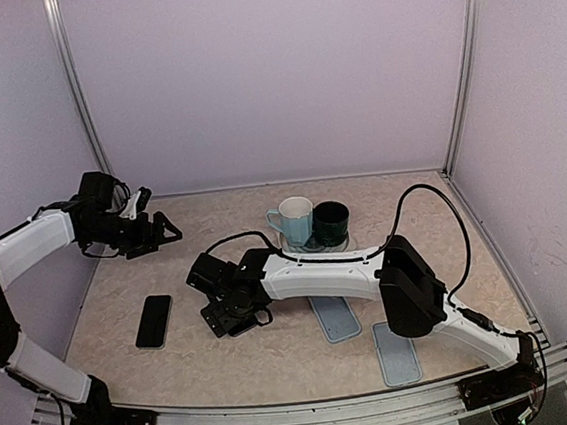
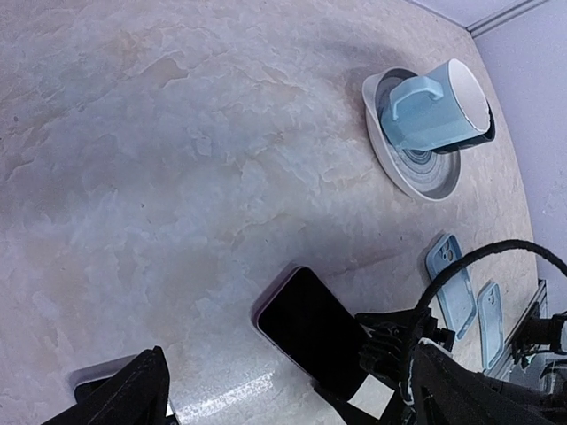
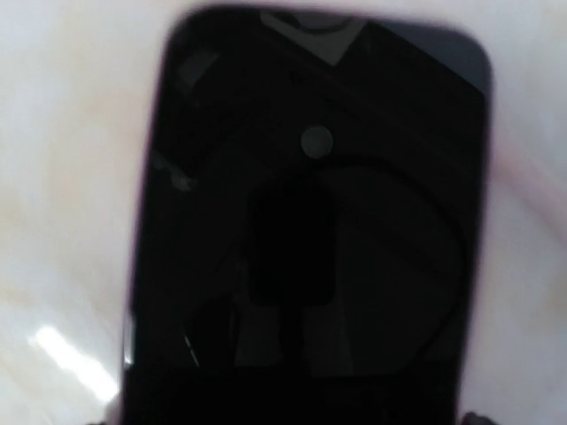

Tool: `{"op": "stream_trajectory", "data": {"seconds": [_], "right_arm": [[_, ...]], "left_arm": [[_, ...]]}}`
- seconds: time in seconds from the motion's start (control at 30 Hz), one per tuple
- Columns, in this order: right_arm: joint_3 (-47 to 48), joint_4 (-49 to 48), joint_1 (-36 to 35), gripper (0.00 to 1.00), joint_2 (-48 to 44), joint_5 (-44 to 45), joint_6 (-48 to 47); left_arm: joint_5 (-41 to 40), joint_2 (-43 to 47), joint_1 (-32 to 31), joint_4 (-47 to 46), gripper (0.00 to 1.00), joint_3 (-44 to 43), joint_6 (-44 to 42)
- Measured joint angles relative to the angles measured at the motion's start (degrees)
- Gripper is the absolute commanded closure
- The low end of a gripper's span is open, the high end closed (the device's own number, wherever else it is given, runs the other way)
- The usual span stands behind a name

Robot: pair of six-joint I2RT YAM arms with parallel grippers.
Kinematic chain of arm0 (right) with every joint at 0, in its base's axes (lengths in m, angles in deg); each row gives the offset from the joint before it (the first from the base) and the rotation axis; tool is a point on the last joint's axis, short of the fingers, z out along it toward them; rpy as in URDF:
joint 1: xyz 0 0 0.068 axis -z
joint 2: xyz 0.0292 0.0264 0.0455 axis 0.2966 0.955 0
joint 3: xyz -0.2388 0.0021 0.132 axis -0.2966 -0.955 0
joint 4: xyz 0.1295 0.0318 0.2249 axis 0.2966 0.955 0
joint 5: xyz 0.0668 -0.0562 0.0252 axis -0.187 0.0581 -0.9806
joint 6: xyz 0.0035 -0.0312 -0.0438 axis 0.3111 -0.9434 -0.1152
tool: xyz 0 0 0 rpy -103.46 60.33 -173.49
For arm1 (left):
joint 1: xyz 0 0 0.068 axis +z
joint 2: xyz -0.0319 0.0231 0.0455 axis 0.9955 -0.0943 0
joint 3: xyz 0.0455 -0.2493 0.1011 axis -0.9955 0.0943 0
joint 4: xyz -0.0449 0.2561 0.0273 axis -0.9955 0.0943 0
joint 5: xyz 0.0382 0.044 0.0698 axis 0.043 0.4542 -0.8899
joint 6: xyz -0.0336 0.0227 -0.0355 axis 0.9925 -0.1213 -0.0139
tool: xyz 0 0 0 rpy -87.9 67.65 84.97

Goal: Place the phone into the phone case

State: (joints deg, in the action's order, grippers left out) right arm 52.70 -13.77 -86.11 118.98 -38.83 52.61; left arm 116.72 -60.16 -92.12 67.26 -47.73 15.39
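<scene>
Beige table point(image 2: 177, 177), plate point(image 2: 430, 177) with blue mug point(image 2: 434, 111)

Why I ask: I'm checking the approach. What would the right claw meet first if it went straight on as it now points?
The black phone: it fills the wrist view of the right claw and lies flat on the table. Depth is unclear, but the blur suggests it is close.

The place looked like a robotics lab test cell, not a home. Plain lavender walls point(image 1: 270, 73) closed in three sides, joined by bare metal corner posts point(image 1: 460, 65). A left arm point(image 1: 30, 242) and a right arm point(image 1: 319, 272), both white and black, were bolted to an aluminium rail point(image 1: 303, 412) at the near edge of a marble-patterned table point(image 1: 228, 363), with a loose black cable point(image 1: 425, 186) left exposed.
</scene>
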Motion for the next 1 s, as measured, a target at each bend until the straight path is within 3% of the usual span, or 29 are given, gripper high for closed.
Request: {"op": "stream_trajectory", "data": {"seconds": [0.23, 0.5, 0.7, 0.87, 1.0], "right_arm": [[-12.26, -1.36, -0.02, 0.34, -7.48, -1.09, 1.27], [-18.12, -2.14, -0.02, 0.55, -11.15, -2.05, -1.05], [-22.58, -4.04, -0.11, 0.57, -13.86, -1.31, -1.9], [-37.88, -12.79, -0.42, 0.59, -22.36, 0.17, -2.54], [-42.69, -17.66, -0.42, 0.59, -24.68, 0.42, -2.97]], "left_arm": [[-2.99, -1.68, -6.73, 0.0, 0.1, 0.0, -1.62], [-4.94, -7.3, -9.84, 0.04, 0.1, -0.02, -1.97], [-4.28, -7.85, -11.32, 0.0, 0.1, -0.02, -2.08], [-2.34, -10.05, -11.8, -0.02, 0.09, -0.04, -1.99], [-1.03, -11.8, -12.09, -0.04, 0.09, -0.04, -1.79]]}}
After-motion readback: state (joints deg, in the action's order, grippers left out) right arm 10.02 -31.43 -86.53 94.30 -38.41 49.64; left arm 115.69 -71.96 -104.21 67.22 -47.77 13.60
